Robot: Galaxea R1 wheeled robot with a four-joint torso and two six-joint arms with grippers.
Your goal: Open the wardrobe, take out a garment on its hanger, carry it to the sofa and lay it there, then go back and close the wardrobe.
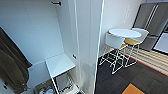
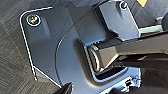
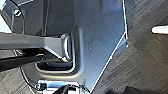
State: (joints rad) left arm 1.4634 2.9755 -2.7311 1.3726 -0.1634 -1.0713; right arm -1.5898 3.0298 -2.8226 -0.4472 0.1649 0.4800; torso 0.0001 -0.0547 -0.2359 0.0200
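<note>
Wardrobe [image 1: 37, 32] interior, white and open, takes up the left half of the head view. Its back wall is bare, with one small black hook [image 1: 56, 3] near the top. An open door [image 1: 87, 45] stands edge-on near the middle of the picture, a tall white panel reaching down to the floor. Hanging at the far left edge is an olive-brown jacket [image 1: 11, 67] (bulky, long and dark, its lower part near the bottom corner). Low inside the wardrobe sits a white shelf [image 1: 60, 64], and below it a container [image 1: 46, 89] with colourful items too blurred to name.

To the right of the door, farther off, a small round white table [image 1: 125, 32] stands with white chairs [image 1: 113, 41] on thin wire legs; one chair has a yellow seat [image 1: 131, 41]. Behind them rises a steel-grey refrigerator [image 1: 151, 22]. The floor there is dark carpet [image 1: 140, 77] with an orange tile [image 1: 132, 89] at the near edge and a pale striped strip farther right.

Both wrist views look down past the robot's own dark plate and bar to grey carpet. Both grippers' jaws are wide open. No black T-shirt or white hanger can be made out, so the garment's place cannot be told.
</note>
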